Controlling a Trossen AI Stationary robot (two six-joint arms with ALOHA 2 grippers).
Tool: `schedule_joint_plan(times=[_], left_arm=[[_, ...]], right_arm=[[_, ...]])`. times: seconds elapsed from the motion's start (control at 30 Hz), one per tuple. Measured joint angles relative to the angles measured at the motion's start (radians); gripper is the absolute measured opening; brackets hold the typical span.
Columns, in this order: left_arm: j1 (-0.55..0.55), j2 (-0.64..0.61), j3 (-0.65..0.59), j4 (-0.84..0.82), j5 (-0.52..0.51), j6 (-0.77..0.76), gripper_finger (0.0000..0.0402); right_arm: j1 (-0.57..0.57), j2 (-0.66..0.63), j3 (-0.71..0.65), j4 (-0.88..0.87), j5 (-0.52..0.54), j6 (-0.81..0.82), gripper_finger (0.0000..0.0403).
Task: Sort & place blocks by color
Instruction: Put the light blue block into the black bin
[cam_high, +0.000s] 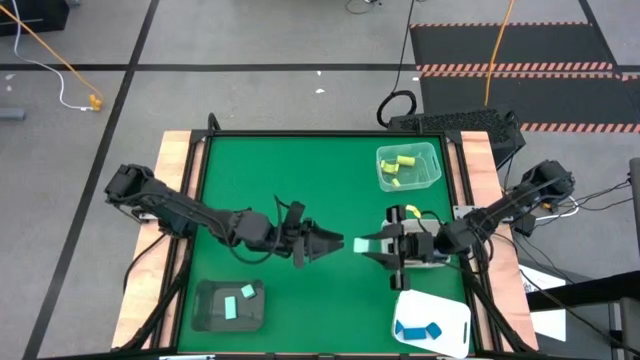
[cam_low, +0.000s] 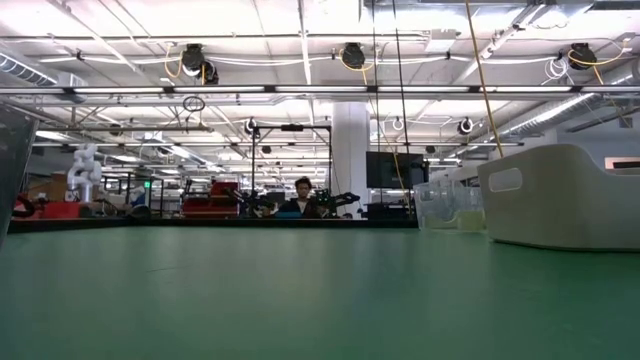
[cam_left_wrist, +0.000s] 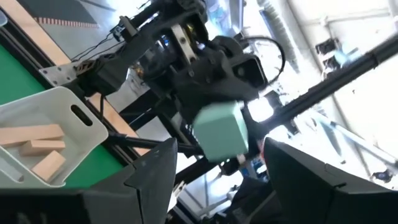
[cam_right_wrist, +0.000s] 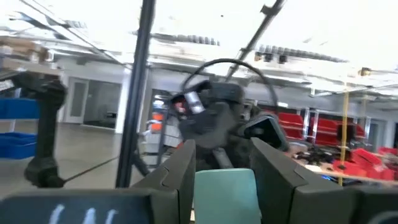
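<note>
- This looks like a mid-air hand-over: the right gripper (cam_high: 372, 246) pinches a mint green block (cam_high: 361, 245) between its fingers, high over the middle of the green table (cam_high: 300, 170), and the left gripper (cam_high: 335, 243) faces it nose to nose with its fingers spread.
- In the left wrist view the mint green block (cam_left_wrist: 219, 130) sits just ahead of the left gripper's spread fingers (cam_left_wrist: 155, 171), not yet between them and touching neither.
- To do it well, I judge the left arm should ease forward until the block lies squarely between its pads, then close on the free end. The right gripper should let go only once that grip is firm, since a drop here would fall to the bare table.
- The likely goal is the dark tray (cam_high: 228, 305) near the left arm's side, which already holds two mint pieces.
- The high view alone gives the layout: the clear tray (cam_high: 409, 166) with yellow blocks beyond the right gripper, and the white tray (cam_high: 432, 326) with blue blocks on its near side.
- The right wrist view shows the grip best, the mint green block (cam_right_wrist: 224, 196) clamped snugly between both dark fingers.
- The left wrist view also catches a white tray (cam_left_wrist: 56, 134) of blocks behind the right arm; they look tan in this picture.
- The low view shows neither gripper nor block, only the table surface, tray walls and the room beyond.
</note>
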Motion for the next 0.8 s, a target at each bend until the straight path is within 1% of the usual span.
schedule_joint_plan(times=[0.17,0.27,0.43,0.6,0.8], left_arm=[[0.023,0.000,0.000,0.019,0.008,-0.042,0.0241],[0.025,0.000,0.000,0.017,0.012,-0.056,0.0241],[0.035,0.000,0.000,0.015,0.036,-0.062,0.0241],[0.044,0.000,0.000,0.016,0.069,-0.064,0.0241],[0.044,0.001,0.000,0.005,0.080,-0.057,0.0239]], right_arm=[[-0.043,0.031,0.023,0.003,-0.056,-0.018,0.0110],[-0.064,0.058,0.038,0.000,-0.060,-0.029,0.0110],[-0.107,0.108,0.073,0.041,-0.136,-0.049,0.0110],[-0.141,0.148,0.105,0.041,-0.139,-0.085,0.0110],[-0.150,0.168,0.106,0.040,-0.162,-0.087,0.0110]])
